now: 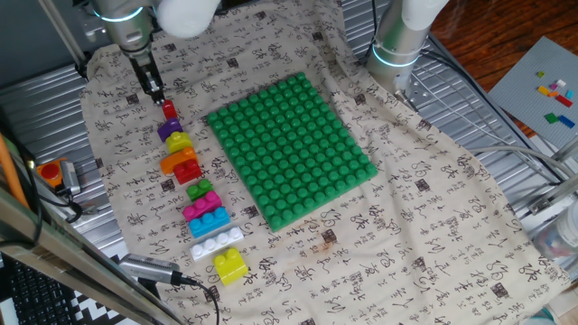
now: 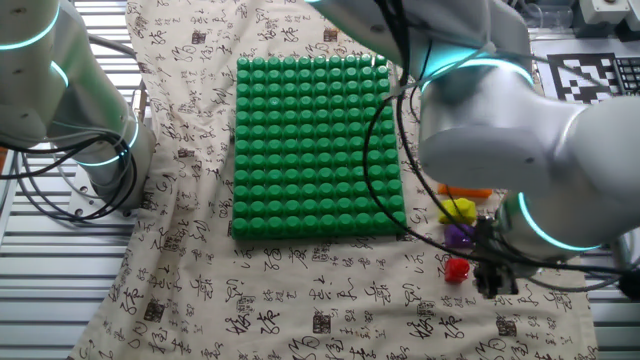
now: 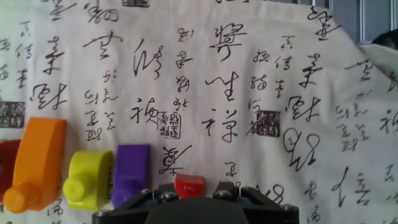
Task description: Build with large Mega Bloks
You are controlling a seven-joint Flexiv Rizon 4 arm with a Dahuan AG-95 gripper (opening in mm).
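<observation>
The end effector [image 1: 159,94] stood at the far end of the brick row beside the green baseplate [image 1: 291,149], its fingers open above a small red brick [image 1: 169,110]. The hand view showed that brick [image 3: 189,185] below them, with purple [image 3: 129,172], yellow [image 3: 89,179] and orange [image 3: 38,163] bricks alongside. The other fixed view hid most of the row behind the arm.

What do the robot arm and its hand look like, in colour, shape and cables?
The arm is rounded and glossy silver-white, with a glowing cyan ring at the joint. Black cables run along it. The hand is slim and dark, with black metal fingers fastened by visible screws.
</observation>
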